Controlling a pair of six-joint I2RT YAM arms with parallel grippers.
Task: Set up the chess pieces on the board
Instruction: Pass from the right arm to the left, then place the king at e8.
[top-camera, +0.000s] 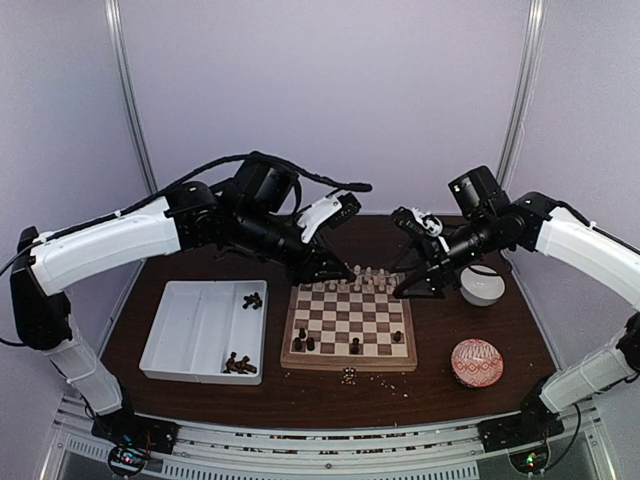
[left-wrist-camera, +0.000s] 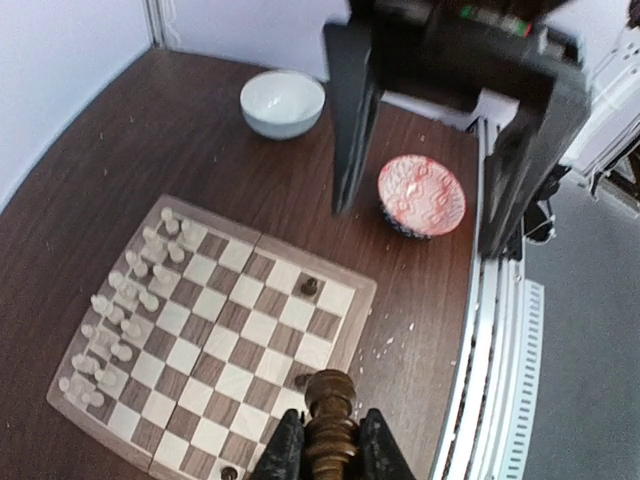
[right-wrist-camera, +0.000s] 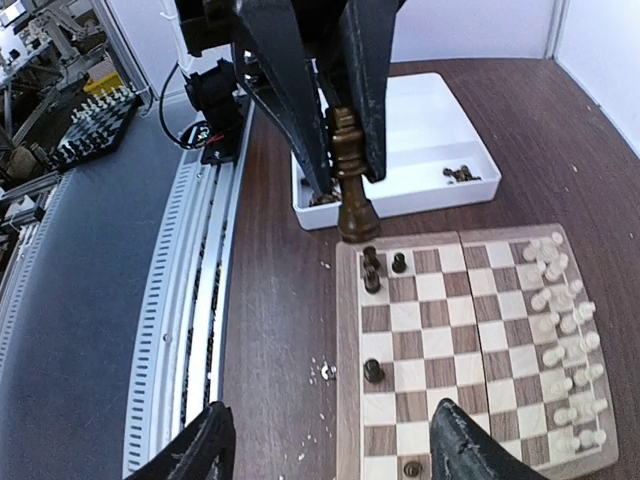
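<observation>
Left gripper (left-wrist-camera: 330, 452) – clamped on one tall dark chessman (left-wrist-camera: 330, 408), gripped around its middle and upright, held clear above the left side of the board (top-camera: 345, 318).

Right gripper (right-wrist-camera: 332, 410) – jaws spread wide with nothing between them, hanging over the right side of the board and facing the left gripper.

Board: cream pieces (top-camera: 360, 281) fill the two far rows. A few dark pieces (top-camera: 301, 341) stand on the near rows, three close together at the near left, the others spaced along to the right.

White tray (top-camera: 175, 340), left of the board: spare dark pieces (top-camera: 240, 365) lie in its right compartment, a cluster at the near end and a smaller one at the far end.

Right of the board: white bowl (top-camera: 482, 288) far, red patterned bowl (top-camera: 477, 362) near.
</observation>
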